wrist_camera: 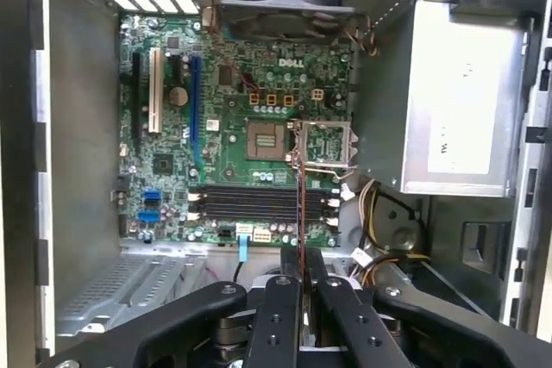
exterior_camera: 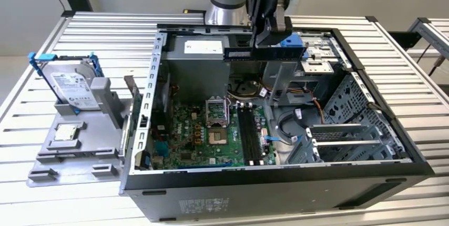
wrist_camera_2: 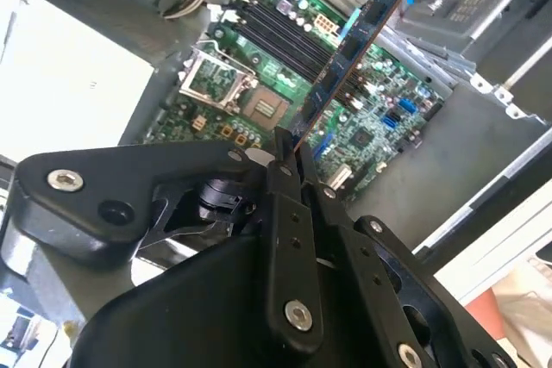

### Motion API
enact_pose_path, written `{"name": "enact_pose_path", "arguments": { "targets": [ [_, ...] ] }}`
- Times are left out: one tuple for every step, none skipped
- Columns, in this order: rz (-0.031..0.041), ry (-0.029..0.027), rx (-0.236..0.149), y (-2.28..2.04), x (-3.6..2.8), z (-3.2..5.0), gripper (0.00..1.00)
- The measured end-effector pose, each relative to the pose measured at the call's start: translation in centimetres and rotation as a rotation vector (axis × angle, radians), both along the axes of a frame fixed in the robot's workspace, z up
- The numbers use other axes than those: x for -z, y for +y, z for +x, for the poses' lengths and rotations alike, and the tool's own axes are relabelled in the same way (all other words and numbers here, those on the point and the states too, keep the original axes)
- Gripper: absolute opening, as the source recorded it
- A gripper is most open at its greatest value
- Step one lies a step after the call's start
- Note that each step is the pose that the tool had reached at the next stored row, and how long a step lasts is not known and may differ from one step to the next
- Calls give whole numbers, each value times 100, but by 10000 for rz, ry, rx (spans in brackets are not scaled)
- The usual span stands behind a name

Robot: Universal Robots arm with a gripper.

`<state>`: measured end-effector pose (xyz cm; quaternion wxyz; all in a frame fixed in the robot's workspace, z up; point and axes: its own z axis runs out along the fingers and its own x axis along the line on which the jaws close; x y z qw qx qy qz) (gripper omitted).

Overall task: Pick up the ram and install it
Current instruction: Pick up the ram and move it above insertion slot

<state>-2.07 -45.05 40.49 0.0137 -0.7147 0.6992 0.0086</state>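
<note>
Scanning the exterior view from its left: a grey fixture (exterior_camera: 73, 147) on the slatted table (exterior_camera: 21, 105) stands a hard drive (exterior_camera: 70, 86) upright, well apart from the work. Beside it the computer case (exterior_camera: 281, 194) lies on its side with the panel off, so the motherboard (exterior_camera: 200, 131) faces up for access from above. The memory slots (exterior_camera: 249, 134) sit right of the processor socket (exterior_camera: 216, 109) and appear unoccupied.

Above the far part of the case, the gripper (exterior_camera: 269, 42) carries the ram (exterior_camera: 265, 53) — well clear of the board, with its long edge level and contact edge down, presumably for a square entry. Its length appears to lie across the slots' run, not along it.

Jaws: nearly closed, pinching the thin module by both faces — in the first wrist view the ram (wrist_camera: 300, 200) shows edge-on between the gripper (wrist_camera: 300, 258) fingers, over the memory slots (wrist_camera: 259, 204).
</note>
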Motion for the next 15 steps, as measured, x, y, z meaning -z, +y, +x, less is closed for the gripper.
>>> {"name": "enact_pose_path", "arguments": {
  "targets": [
    [1, -1, 1, 20, 0, 0, 0],
    [-1, 1, 0, 22, -1, 1, 0],
    [-1, 0, -1, 22, 0, 1, 0],
    [-1, 0, -1, 22, 0, 1, 0],
    [0, 0, 0, 23, 0, 0, 0],
    [1, -1, 0, 21, 1, 0, 0],
    [0, 0, 1, 19, 0, 0, 0],
    [0, 0, 1, 19, 1, 1, 0],
    [-1, 0, 1, 19, 0, 3, 0],
    [0, 0, 0, 18, 1, 3, 0],
    [0, 0, 0, 18, 1, 4, 0],
    [0, 0, 1, 18, 1, 4, 0],
    [0, 0, 1, 18, 1, 4, 0],
    [0, 0, 0, 18, 1, 9, 0],
    [-1, 1, 1, 18, 0, 14, 0]
  ]
}}
